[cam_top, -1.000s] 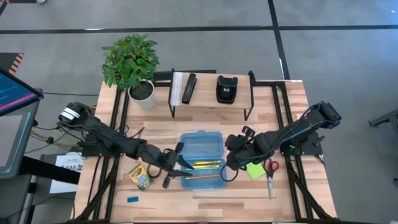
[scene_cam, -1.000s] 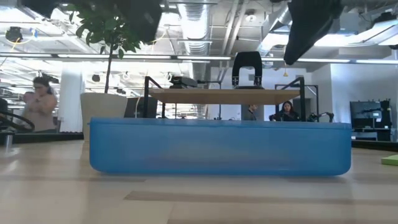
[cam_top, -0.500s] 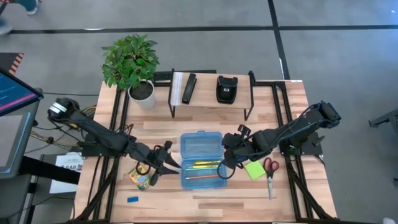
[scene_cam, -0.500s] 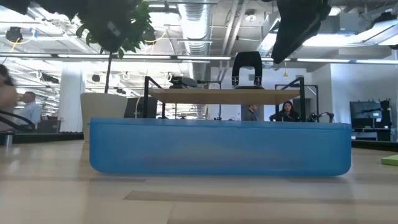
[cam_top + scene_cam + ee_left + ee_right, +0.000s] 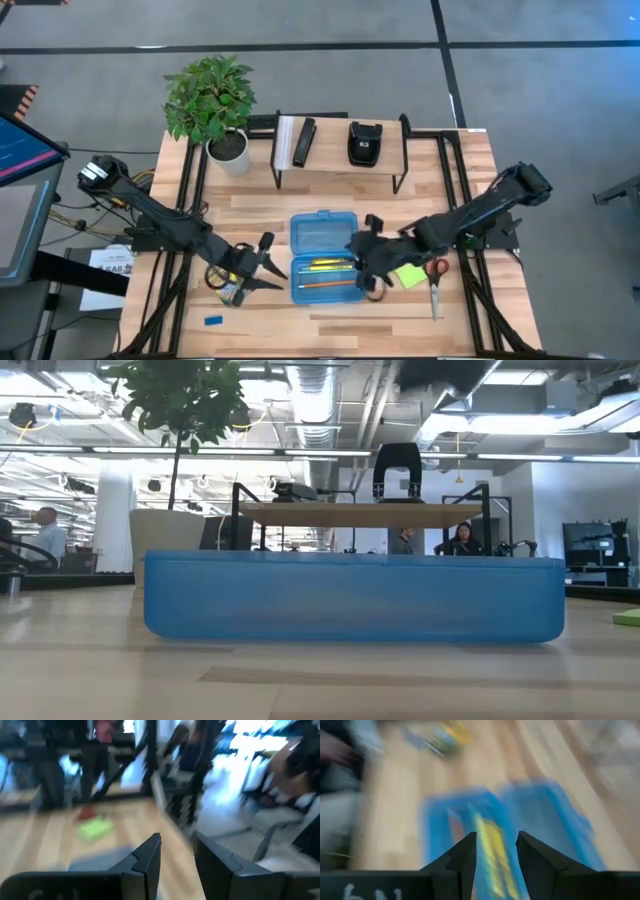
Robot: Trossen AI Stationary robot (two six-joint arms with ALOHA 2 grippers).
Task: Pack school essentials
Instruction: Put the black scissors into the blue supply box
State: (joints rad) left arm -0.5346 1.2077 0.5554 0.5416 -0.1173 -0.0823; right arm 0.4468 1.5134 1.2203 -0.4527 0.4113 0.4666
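Pencils, yellow, lie inside my landmark, the blue case, which sits open at the middle of the wooden table with its lid folded back toward the shelf. An orange pen or pencil lies in the same tray, nearer the table's front edge than the yellow ones.

My right gripper hangs at the case's right edge, over the tray; its two fingers stand a little apart with nothing between them, and past them I see the blue tray and the yellow pencils. My left gripper is just left of the case, fingers likewise parted around nothing, pointing toward it.

The crayon box lies left of the case, partly under my left arm. The small blue eraser is farther left of the case and closer to the front edge. The lime-green sticky-note pad rests right of the case, just beyond my right gripper, with the red-handled scissors beside it, farther from the case.

Behind the case stands the shelf, and a potted plant is at the far left corner.
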